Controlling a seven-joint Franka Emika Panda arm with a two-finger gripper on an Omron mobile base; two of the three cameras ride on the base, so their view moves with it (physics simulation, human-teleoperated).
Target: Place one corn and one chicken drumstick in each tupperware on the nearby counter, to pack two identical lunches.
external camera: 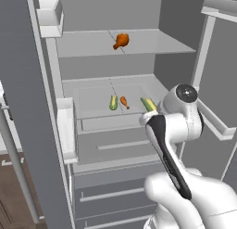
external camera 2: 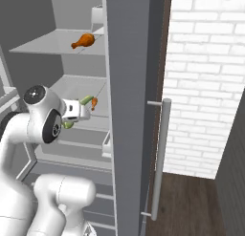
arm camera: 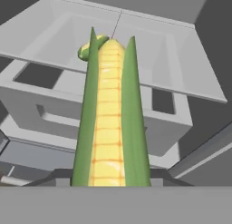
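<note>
While the pincer (external camera: 150, 113) grips one corn (arm camera: 111, 123) lengthwise along its reach, the second corn (external camera: 113, 103) lies farther in on the fridge shelf (external camera: 92, 100); tupperware unseen.

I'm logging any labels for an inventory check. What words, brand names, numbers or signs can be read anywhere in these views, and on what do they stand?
None: no readable text, number or sign appears.
The corn, the chicken drumstick, the fridge shelf, the fridge door and the brick wall are all unmarked.
</note>
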